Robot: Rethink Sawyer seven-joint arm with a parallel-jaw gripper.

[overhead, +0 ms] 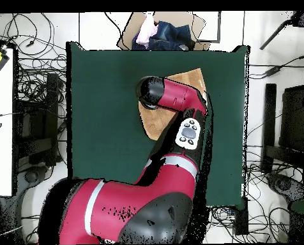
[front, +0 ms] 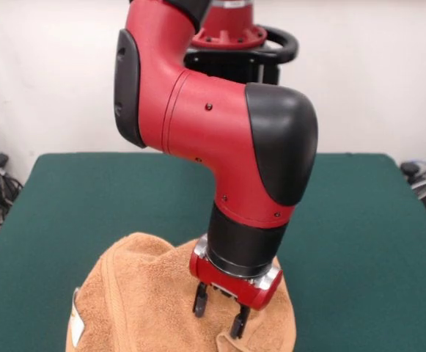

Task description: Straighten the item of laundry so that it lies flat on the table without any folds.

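We note the hand (front: 220, 317) spread open, holding nothing, low over the rumpled towel (front: 136, 304) at the counter's (front: 359, 242) camera-side edge, probably placed to pinch a fold.

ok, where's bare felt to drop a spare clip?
Bare dark green felt table lies on both sides of the red arm and behind the rumpled orange-tan terry towel. It is crowded at the near edge, where the open gripper hangs over the towel.
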